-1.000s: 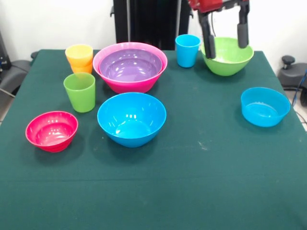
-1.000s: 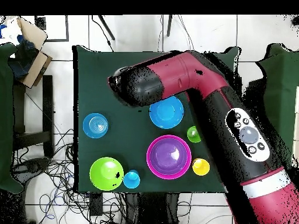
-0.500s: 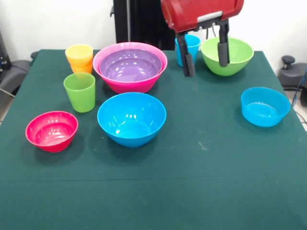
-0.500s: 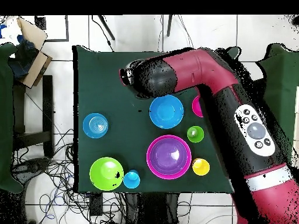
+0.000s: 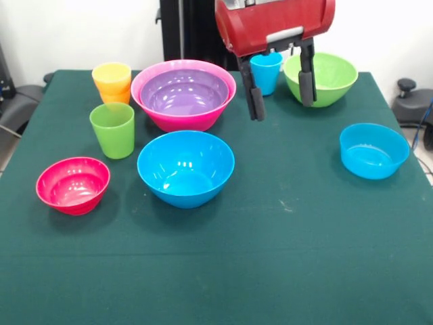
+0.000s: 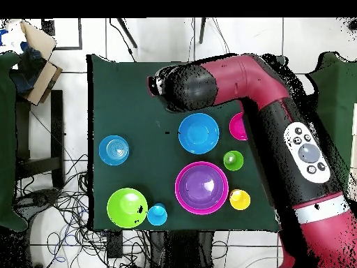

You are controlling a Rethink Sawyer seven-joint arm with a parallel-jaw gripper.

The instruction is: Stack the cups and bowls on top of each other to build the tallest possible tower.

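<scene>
My gripper (image 5: 281,96) hangs open and empty above the cloth, in front of the blue cup (image 5: 266,71) and the light green bowl (image 5: 323,78). To its left a purple bowl (image 5: 184,91) sits nested in the large pink bowl (image 5: 181,120). A yellow cup (image 5: 112,74) stands in an orange cup (image 5: 116,96), with the green cup (image 5: 113,128) nearer. The large blue bowl (image 5: 186,167), the red-pink bowl (image 5: 73,184) and the small light blue bowl (image 5: 373,149) stand apart. In the overhead view the arm's head (image 6: 185,87) covers the gripper.
The green tablecloth (image 5: 284,257) runs to the table's edges. In the overhead view the arm (image 6: 279,125) crosses the right side and partly covers the red-pink bowl (image 6: 236,125). A cardboard box (image 6: 35,59) and cables (image 6: 63,209) lie off the table.
The gripper has moved left and lower in the front view. It stays open. No cup or bowl has moved.
</scene>
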